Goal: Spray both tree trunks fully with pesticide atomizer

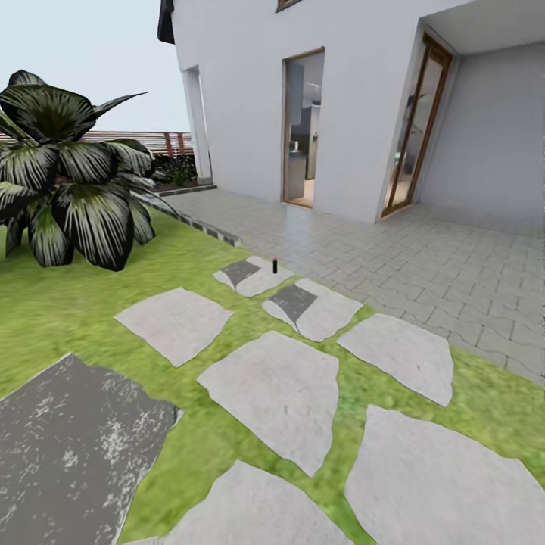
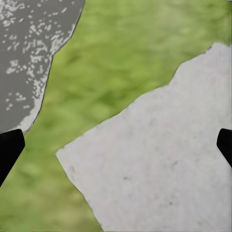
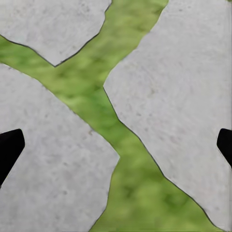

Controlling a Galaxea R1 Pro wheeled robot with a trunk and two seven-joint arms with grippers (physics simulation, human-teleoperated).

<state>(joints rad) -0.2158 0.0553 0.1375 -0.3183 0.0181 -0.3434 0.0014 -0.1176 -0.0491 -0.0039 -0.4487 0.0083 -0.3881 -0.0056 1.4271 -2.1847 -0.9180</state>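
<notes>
We see a small dark, red-tipped object, likely the pesticide atomizer [image 1: 275, 263], standing upright on a far stone slab [image 1: 253, 275] near the grey paving [image 1: 424, 265] before the white house [image 1: 318, 91]. A dark-leaved plant [image 1: 68, 174] stands on the grass [image 1: 60, 303]. Our left gripper [image 2: 116, 150] and right gripper [image 3: 116, 150] hang over slabs and grass, jaws released, empty.

My left pincer [image 2: 116, 150]: two plain black fingertips [image 2: 8, 150] with blunt angled ends, matte, unmarked. My right pincer [image 3: 116, 147]: same black angled fingertips [image 3: 9, 147]. No cables, screws or markings I can make out.
</notes>
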